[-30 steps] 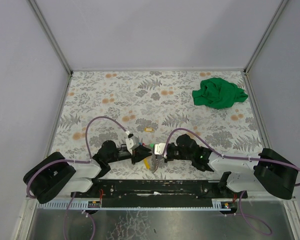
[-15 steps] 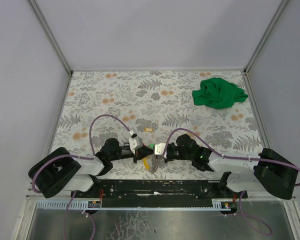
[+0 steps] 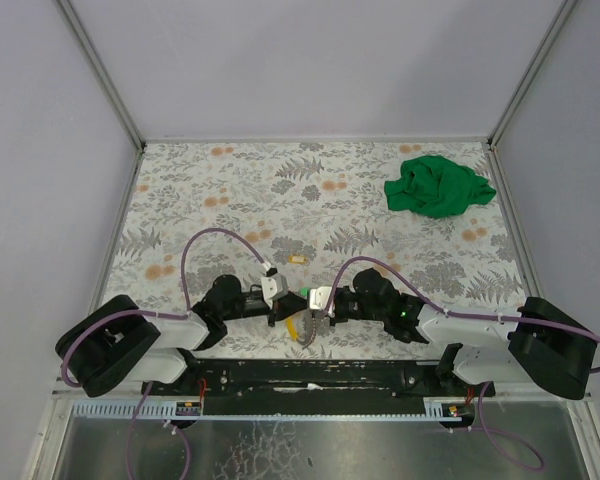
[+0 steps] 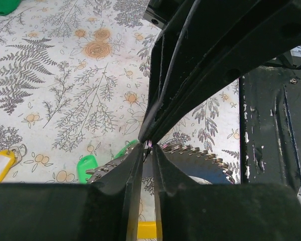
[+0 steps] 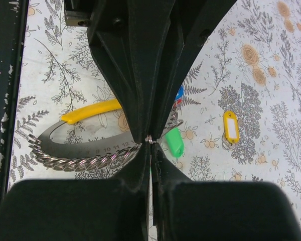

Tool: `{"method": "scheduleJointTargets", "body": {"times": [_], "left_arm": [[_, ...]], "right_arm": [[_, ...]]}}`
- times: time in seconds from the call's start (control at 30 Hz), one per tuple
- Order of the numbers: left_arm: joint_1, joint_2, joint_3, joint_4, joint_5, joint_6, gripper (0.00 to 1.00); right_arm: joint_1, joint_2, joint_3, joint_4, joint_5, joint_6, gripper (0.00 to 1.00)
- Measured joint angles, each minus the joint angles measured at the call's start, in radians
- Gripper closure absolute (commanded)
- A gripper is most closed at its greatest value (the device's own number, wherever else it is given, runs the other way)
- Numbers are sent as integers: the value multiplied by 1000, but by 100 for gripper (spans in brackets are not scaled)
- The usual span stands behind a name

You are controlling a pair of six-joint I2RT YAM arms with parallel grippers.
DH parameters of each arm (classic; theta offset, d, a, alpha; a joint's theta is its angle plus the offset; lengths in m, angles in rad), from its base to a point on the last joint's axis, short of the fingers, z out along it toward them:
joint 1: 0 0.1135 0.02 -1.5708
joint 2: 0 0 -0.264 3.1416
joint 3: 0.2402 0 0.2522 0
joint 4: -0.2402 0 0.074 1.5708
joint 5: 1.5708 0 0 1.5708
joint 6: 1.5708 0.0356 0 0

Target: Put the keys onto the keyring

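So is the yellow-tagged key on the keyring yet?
Not on. The yellow-tagged key lies flat on the table, apart from the keyring pinched in the right hand.

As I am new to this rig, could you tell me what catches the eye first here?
Most striking are the left gripper and right gripper, tip to tip near the front edge of the table, both pinched shut on the keyring. A bright green cloth lies bunched in the far right corner, and a yellow-tagged key lies alone just beyond the grippers.
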Motion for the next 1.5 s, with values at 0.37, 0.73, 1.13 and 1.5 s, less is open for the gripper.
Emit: {"method": "scheduleJointTargets", "body": {"times": [0.37,0.73,1.13,1.5], "left_arm": [[-15,-49,24,-93,-43,7,100],[-27,-161,92,-324,-140,12,100],[-86,-184,193,-566,-220,51,100],[-116,-185,195,-616,-223,91,100]], "right_arm": [[0,-16,-6,1,25,10,80],[1,-116,-28,-35,121,13,58],[1,-61,16,-74,105,-6,61],[-4,-12,29,-74,47,-21,66]]}}
